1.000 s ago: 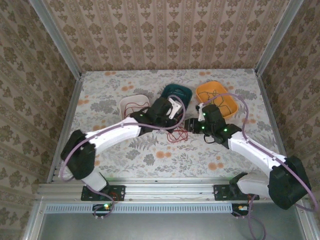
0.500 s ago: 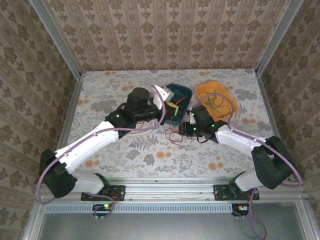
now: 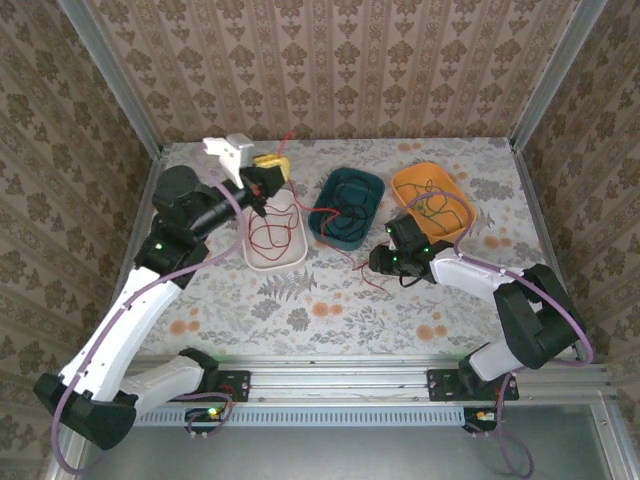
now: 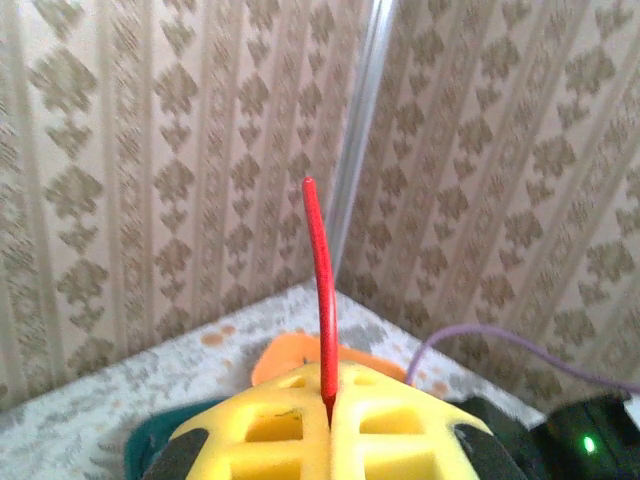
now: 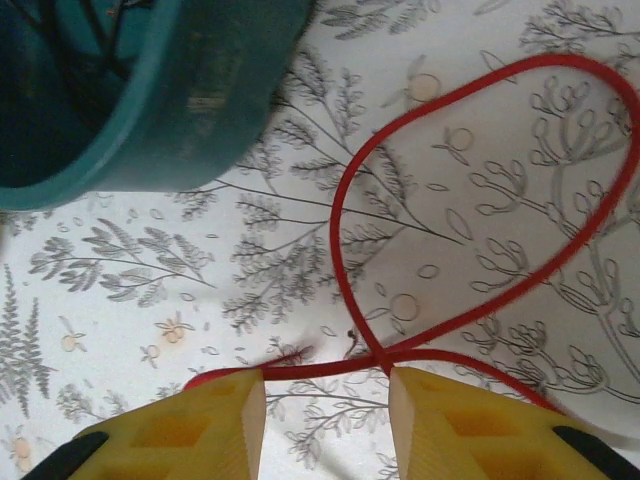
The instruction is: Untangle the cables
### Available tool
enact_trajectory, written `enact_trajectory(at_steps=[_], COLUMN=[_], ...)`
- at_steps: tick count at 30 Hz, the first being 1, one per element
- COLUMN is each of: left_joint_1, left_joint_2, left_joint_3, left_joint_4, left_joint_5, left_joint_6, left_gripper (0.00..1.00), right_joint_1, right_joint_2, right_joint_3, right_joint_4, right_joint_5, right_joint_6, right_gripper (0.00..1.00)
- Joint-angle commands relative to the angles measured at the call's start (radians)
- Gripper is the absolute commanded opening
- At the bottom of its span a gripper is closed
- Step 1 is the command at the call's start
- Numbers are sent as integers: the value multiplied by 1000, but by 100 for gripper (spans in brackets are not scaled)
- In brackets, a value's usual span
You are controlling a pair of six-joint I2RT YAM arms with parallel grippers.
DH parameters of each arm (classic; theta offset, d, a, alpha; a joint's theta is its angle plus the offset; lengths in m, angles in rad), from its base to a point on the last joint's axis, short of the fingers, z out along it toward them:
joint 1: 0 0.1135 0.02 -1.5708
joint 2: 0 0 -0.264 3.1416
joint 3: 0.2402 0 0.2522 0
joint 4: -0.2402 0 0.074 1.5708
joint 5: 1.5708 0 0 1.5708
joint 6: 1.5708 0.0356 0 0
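The sorting of strands is in hand. A thin red cable [image 4: 322,270] is pinched in the left jaws, which are fully shut on it, and its free end stands up past the yellow pads [image 4: 400,425]. The left arm holds it raised over the far left part of the floral counter [image 3: 200,290]. Below it, red wire lies coiled in the white oval plastic tray [image 3: 280,264].

The right jaws sit low over the middle of the counter. They are partly open and straddle the crossing of a red loop [image 5: 385,360] that lies flat there, and they grip nothing. I cannot tell whether this loop belongs to the lifted cable.

The next move probably calls for the right jaws to close on that crossing, or pin it, so the loop can be drawn open.

The teal plastic tray [image 5: 190,110], holding dark wire, stands just beside the loop, and its wall could snag a pulled strand. The orange plastic tray [image 3: 430,167], with its own thin wire, sits toward the far right corner.
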Motion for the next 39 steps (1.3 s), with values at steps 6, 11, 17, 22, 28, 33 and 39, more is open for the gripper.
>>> enact_trajectory(at_steps=[6, 11, 17, 22, 28, 33, 39], left_joint_1=[154, 188, 215, 230, 230, 230, 229], left_joint_2=[-63, -58, -9, 28, 60, 111, 227], left_joint_3=[39, 70, 78, 28, -76, -153, -256], left_joint_4=[166, 47, -108, -98, -73, -64, -16], left_joint_5=[104, -8, -212, -275, -373, -345, -330], left_joint_6=[-145, -106, -39, -40, -53, -82, -149], left_gripper=[0, 0, 0, 0, 0, 0, 0], right_joint_1=[-12, -12, -12, -12, -12, -12, -12], right_joint_2=[-13, -17, -42, -66, -65, -65, -64], right_joint_3=[-19, -20, -8, -2, 3, 4, 18], right_joint_4=[-21, -10, -16, -29, -33, -38, -47], right_joint_5=[29, 4, -36, -31, -34, -33, -34], right_joint_6=[20, 20, -1, -17, -14, -17, -15], right_gripper=[39, 39, 39, 39, 39, 39, 39])
